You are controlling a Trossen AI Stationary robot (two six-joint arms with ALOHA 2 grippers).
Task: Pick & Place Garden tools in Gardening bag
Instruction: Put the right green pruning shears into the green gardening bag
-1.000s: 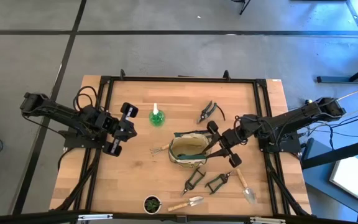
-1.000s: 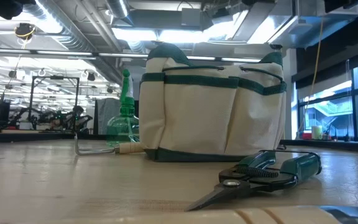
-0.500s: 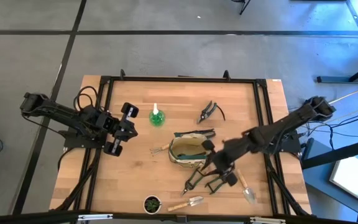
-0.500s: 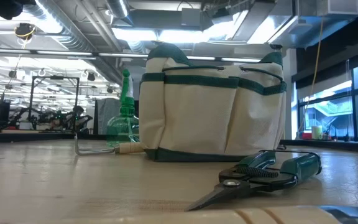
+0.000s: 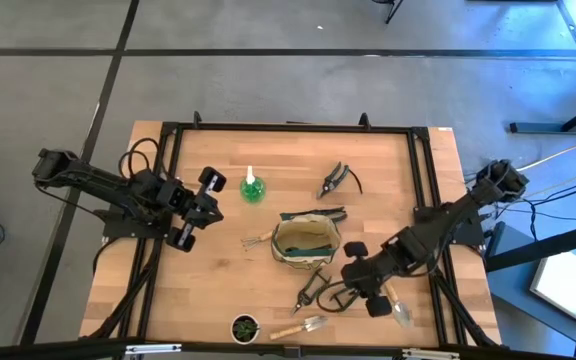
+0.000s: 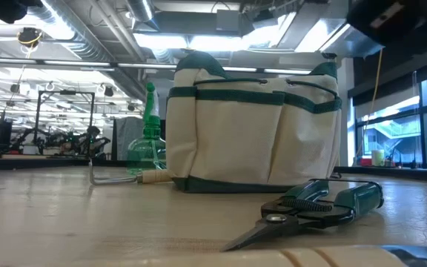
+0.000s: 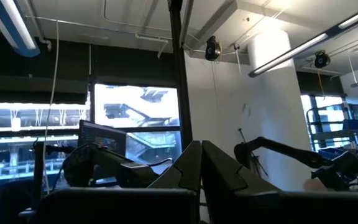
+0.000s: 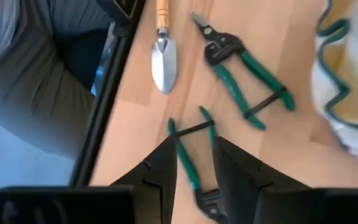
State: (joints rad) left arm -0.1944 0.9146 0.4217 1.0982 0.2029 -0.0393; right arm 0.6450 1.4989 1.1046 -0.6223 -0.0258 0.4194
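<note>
The tan gardening bag (image 5: 305, 243) stands upright at mid-table, mouth up; it also shows in the low view (image 6: 254, 126). A wooden-handled fork (image 5: 257, 240) lies against its left side. The green spray bottle (image 5: 252, 187) and the black pruners (image 5: 336, 181) are on the far half. Two green-handled pruners (image 5: 311, 290) (image 5: 344, 296) and two trowels (image 5: 303, 326) (image 5: 397, 306) lie on the near half. My right gripper (image 8: 191, 149) is open over the right-hand green pruners (image 8: 188, 165), its fingers still well above them. My left gripper (image 7: 201, 168) is shut and empty, held over the table's left side (image 5: 211, 205).
A small white pot with a green plant (image 5: 245, 327) stands at the near edge. A black metal frame (image 5: 288, 127) runs around the tabletop. The near-right trowel (image 8: 163, 59) and the other green pruners (image 8: 244, 74) lie close to my right gripper.
My right gripper has gone from the bag's right rim toward the table's near edge and down, over the right-hand green pruners. The tools and the bag have stayed where they were.
</note>
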